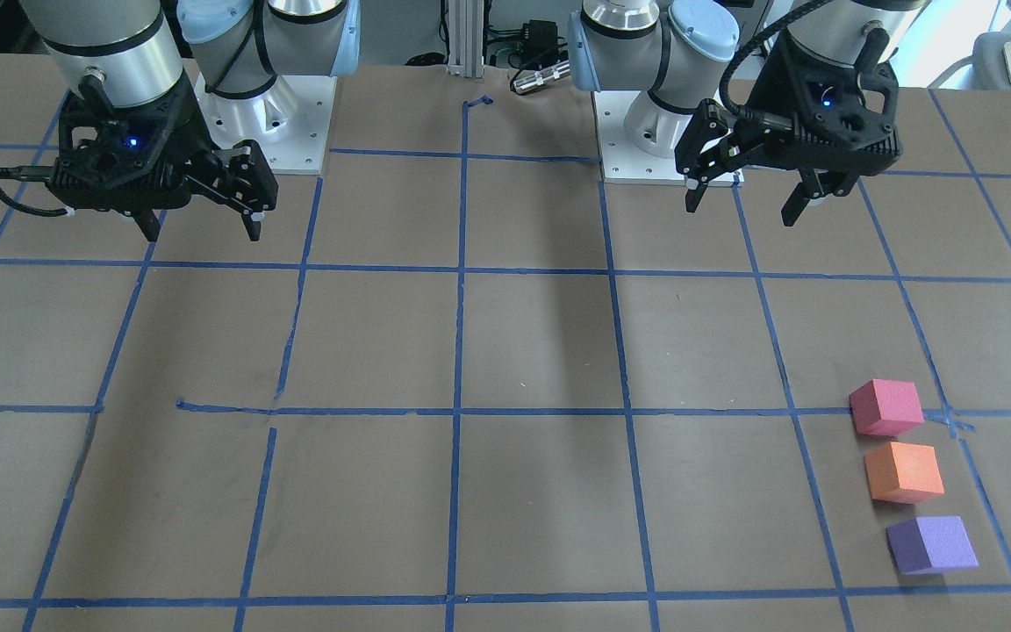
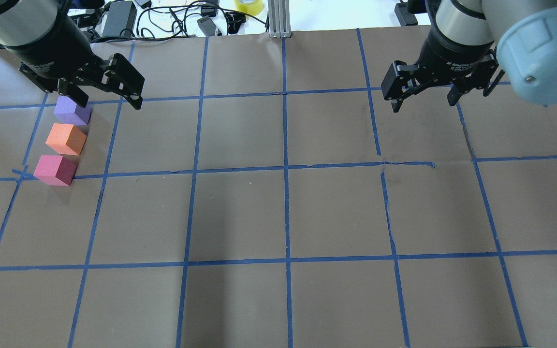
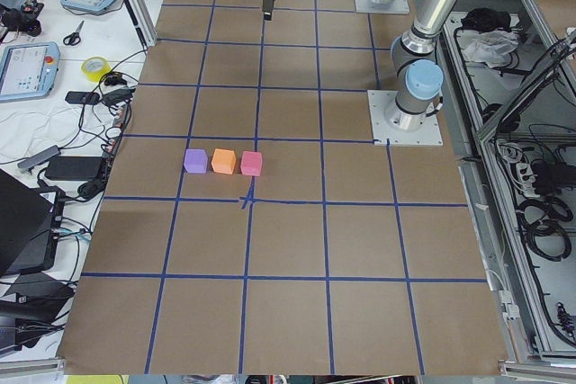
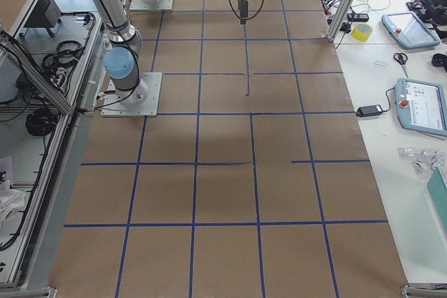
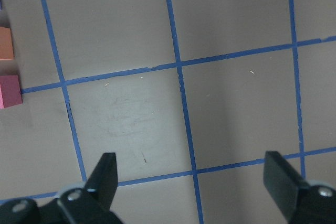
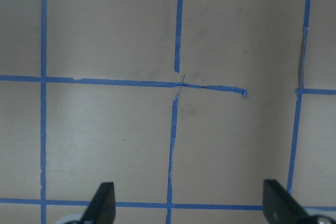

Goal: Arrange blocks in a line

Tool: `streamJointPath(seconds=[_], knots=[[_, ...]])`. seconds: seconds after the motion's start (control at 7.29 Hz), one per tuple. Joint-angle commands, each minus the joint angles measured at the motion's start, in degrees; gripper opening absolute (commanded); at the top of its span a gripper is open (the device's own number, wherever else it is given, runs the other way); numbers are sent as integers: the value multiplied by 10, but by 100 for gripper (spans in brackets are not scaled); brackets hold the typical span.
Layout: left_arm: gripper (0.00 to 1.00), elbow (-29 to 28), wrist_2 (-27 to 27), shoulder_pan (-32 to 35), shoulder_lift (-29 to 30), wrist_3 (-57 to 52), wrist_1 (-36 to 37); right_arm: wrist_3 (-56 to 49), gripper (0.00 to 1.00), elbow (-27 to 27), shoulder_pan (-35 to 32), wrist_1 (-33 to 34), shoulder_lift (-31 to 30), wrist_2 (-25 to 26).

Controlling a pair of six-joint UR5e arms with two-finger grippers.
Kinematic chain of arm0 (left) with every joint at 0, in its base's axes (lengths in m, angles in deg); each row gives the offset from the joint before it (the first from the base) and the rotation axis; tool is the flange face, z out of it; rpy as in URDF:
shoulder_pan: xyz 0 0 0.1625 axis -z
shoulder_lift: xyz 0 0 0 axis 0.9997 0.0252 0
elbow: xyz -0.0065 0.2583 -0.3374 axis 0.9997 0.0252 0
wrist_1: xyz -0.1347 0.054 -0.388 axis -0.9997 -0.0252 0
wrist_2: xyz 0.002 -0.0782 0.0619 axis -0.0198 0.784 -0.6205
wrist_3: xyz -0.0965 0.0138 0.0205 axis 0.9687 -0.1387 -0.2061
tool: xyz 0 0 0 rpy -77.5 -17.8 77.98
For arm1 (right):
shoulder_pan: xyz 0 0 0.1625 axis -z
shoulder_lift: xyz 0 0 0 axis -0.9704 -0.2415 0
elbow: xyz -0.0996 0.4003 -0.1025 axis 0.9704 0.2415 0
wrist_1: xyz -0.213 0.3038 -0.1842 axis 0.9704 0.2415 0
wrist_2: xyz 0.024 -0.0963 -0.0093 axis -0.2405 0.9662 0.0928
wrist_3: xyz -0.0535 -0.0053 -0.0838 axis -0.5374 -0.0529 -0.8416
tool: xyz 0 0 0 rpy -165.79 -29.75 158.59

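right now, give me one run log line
row: purple block, orange block, pinkish-red block, in line, slightly apart | left gripper: open, empty, raised clear of blocks | right gripper: open, empty, far from blocks

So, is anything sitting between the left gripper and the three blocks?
Nothing visible does. The open left gripper hangs above the bare taped table. The pinkish-red block, orange block and purple block lie in a row with nothing around them.

readable text: none | right tool (image 2: 423, 104): white print (image 2: 458, 63) on its body, too small to read
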Motion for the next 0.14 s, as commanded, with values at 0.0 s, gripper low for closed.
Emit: streamJointPath(seconds=[0.0], knots=[[100, 0, 0, 0, -6, 52, -2, 0, 100, 0, 0, -1, -1, 0]])
